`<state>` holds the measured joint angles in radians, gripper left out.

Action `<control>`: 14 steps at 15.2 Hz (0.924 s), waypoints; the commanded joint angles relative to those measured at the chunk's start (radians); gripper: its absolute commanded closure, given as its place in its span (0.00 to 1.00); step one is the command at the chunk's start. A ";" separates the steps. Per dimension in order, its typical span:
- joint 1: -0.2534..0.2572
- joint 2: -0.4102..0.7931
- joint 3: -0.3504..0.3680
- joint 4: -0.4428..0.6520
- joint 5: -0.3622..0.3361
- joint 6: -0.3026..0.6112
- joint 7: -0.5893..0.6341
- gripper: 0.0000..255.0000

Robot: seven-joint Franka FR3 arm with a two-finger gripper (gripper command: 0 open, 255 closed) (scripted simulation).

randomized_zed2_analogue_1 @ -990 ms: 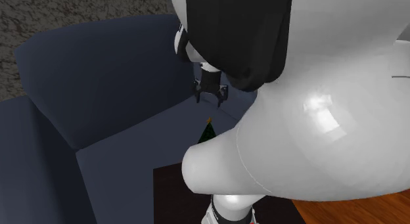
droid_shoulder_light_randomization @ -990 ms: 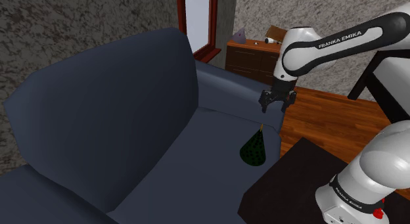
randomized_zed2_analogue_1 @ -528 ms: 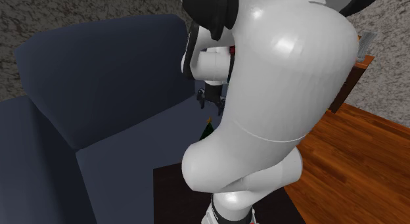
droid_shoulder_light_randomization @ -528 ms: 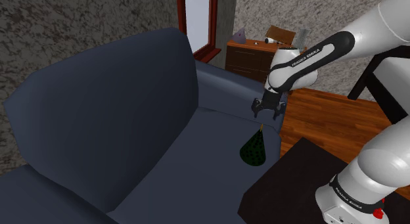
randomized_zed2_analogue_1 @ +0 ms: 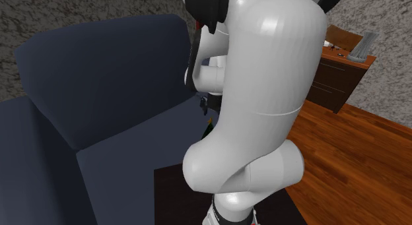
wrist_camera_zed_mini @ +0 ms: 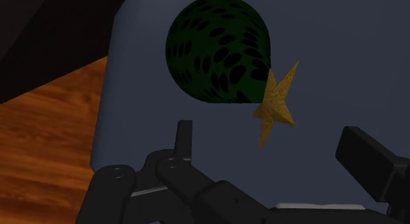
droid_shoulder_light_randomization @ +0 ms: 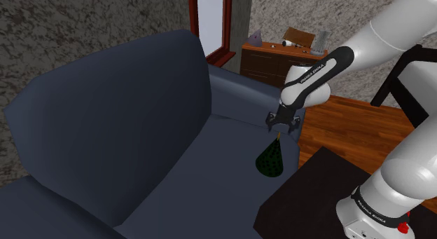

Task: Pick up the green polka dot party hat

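A dark green cone hat (droid_shoulder_light_randomization: 270,160) with darker dots and a yellow star (droid_shoulder_light_randomization: 278,136) on its tip stands upright on the blue sofa seat (droid_shoulder_light_randomization: 210,181), near the seat's front edge. My black gripper (droid_shoulder_light_randomization: 281,125) hangs just above the star, pointing down. In the wrist view the hat (wrist_camera_zed_mini: 217,52) and its star (wrist_camera_zed_mini: 276,101) lie just beyond the gripper (wrist_camera_zed_mini: 273,150). Its fingers (wrist_camera_zed_mini: 184,140) stand wide apart and open, touching nothing. In the second exterior view the white arm (randomized_zed2_analogue_1: 264,98) covers most of the hat and the gripper.
The sofa's tall backrest (droid_shoulder_light_randomization: 105,111) rises behind the hat. My black stand (droid_shoulder_light_randomization: 308,195) sits close beside the seat edge. Wooden floor (droid_shoulder_light_randomization: 343,129), a brown dresser (droid_shoulder_light_randomization: 269,59) and a dark frame (droid_shoulder_light_randomization: 406,90) lie beyond.
The gripper has come down and slightly toward the shoulder view's left, from well above the hat to just over its star. The hat has not moved.
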<state>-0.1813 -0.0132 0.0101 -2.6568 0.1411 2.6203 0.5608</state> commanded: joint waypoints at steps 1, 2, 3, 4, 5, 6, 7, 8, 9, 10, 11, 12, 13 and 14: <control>0.001 0.039 0.001 -0.002 0.010 0.041 -0.009 0.00; 0.001 0.039 0.001 -0.002 0.010 0.041 -0.009 0.00; 0.001 0.039 0.001 -0.002 0.010 0.041 -0.009 0.00; 0.001 0.039 0.001 -0.001 0.009 0.040 -0.009 1.00; 0.001 0.039 0.001 0.000 0.009 0.040 -0.009 1.00; 0.001 0.039 0.001 -0.001 0.009 0.041 -0.009 1.00; 0.001 0.039 0.001 -0.001 0.009 0.040 -0.009 1.00; 0.001 0.039 0.001 -0.001 0.009 0.040 -0.009 1.00; 0.001 0.039 0.001 -0.001 0.009 0.040 -0.009 1.00; 0.001 0.039 0.001 -0.001 0.009 0.040 -0.009 1.00; 0.001 0.039 0.001 -0.001 0.009 0.040 -0.009 1.00; 0.001 0.039 0.001 -0.001 0.009 0.040 -0.008 1.00; 0.001 0.039 0.001 -0.002 0.010 0.041 -0.009 1.00; 0.000 0.023 0.000 -0.001 0.005 0.025 -0.005 1.00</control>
<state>-0.1807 0.0183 0.0106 -2.6578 0.1485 2.6534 0.5535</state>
